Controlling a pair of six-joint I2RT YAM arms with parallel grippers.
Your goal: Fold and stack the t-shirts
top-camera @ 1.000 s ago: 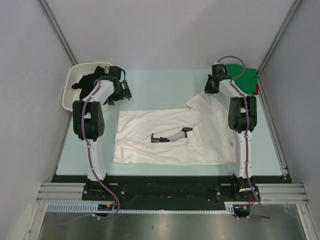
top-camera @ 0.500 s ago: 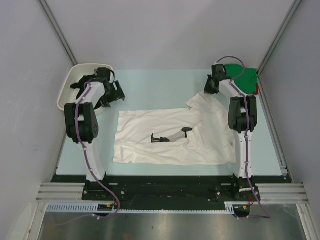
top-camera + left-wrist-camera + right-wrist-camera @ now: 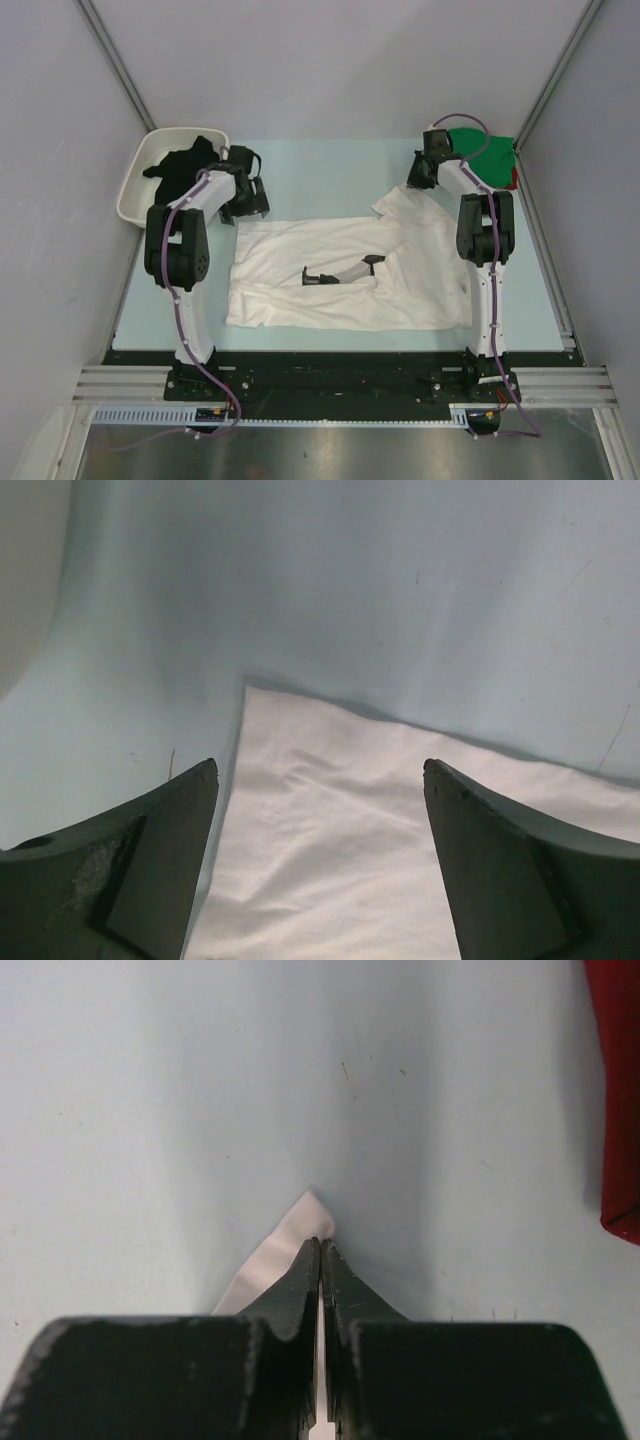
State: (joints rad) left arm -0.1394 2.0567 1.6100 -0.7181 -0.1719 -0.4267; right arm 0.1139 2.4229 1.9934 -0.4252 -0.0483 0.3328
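Note:
The large white t-shirt (image 3: 340, 272) lies spread on the pale blue table. My left gripper (image 3: 252, 203) is open and hangs just above its far left corner (image 3: 330, 830), with one finger on each side of the corner. My right gripper (image 3: 420, 172) is shut on the far right corner of the white t-shirt (image 3: 300, 1222). The black t-shirt (image 3: 182, 160) lies in the white tray (image 3: 135, 190) at the far left. The green t-shirt (image 3: 486, 150) is bunched at the far right corner. A strip of the red t-shirt (image 3: 615, 1090) shows beside it.
Grey walls close in the table on the left, the right and the back. A small black and grey object (image 3: 340, 272) lies on the middle of the white shirt. The black front rail (image 3: 340, 360) runs along the near edge.
My left gripper has swung from the tray to the right and now hangs over the white shirt's far left corner. The tray shifted a little. The right arm has not moved.

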